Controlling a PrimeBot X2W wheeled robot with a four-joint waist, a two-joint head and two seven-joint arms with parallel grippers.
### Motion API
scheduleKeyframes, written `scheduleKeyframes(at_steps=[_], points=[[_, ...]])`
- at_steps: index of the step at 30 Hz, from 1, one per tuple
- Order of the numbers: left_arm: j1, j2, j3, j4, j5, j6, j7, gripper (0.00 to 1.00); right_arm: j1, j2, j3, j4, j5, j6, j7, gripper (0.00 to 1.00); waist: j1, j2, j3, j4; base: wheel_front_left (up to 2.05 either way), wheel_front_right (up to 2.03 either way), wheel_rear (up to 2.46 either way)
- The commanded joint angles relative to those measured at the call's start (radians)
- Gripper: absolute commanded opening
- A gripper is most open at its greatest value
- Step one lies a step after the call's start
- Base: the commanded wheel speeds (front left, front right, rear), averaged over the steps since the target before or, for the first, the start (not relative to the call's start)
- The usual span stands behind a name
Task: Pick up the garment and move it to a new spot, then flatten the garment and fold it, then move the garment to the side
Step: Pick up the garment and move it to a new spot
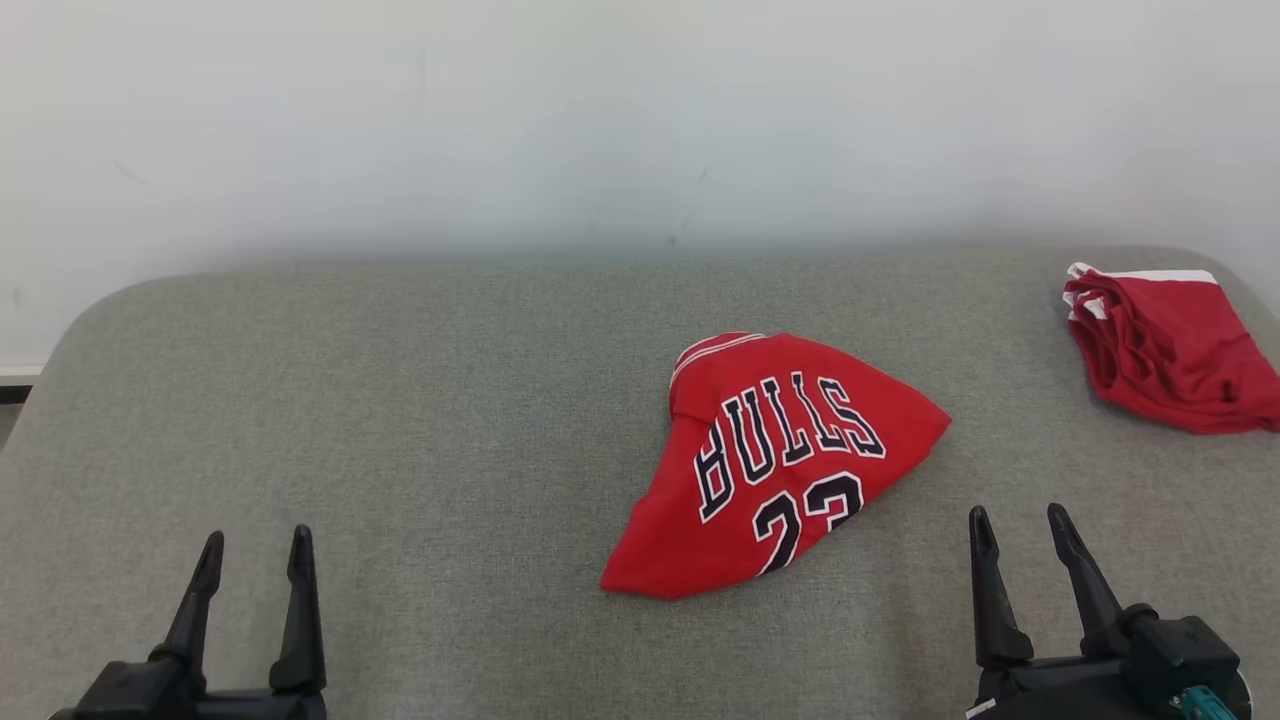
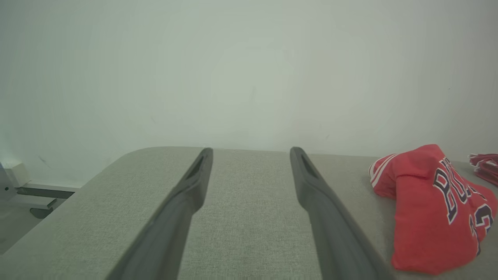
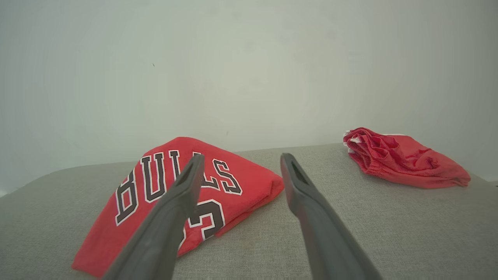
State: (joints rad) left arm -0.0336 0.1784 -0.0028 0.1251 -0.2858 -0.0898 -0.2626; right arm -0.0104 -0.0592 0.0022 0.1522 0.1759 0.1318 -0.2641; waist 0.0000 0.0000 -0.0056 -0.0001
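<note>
A red jersey lettered BULLS with a number lies loosely folded on the grey cushioned surface, right of centre. In the left wrist view the jersey sits at the right edge; in the right wrist view the jersey spreads left of centre, partly behind one finger. My left gripper rests open at the lower left, far from the jersey, nothing between its fingers. My right gripper stands open at the lower right, just off the jersey's right corner, also holding nothing.
A second red garment with white trim lies bunched at the far right edge of the surface, seen too in the right wrist view. A pale wall rises behind. The surface's rounded left corner drops off to the floor.
</note>
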Motion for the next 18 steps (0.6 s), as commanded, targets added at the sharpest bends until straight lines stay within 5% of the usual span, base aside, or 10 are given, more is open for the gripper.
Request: scheduleKeyframes(at_steps=[1, 18], points=[[0.017, -0.002, 0.006, 0.005, 0.007, -0.005, -0.003, 1.0, 0.006, -0.004, 0.0, 0.002, 0.006, -0.003, 0.0, 1.0, 0.0, 0.0, 0.0, -0.002, 0.0, 0.0, 0.0], [0.038, -0.037, 0.042, 0.034, 0.034, -0.034, -0.003, 1.0, -0.004, 0.0, -0.008, 0.022, 0.004, -0.003, 0.0, 1.0, 0.0, 0.0, 0.007, -0.014, 0.0, 0.0, 0.0]])
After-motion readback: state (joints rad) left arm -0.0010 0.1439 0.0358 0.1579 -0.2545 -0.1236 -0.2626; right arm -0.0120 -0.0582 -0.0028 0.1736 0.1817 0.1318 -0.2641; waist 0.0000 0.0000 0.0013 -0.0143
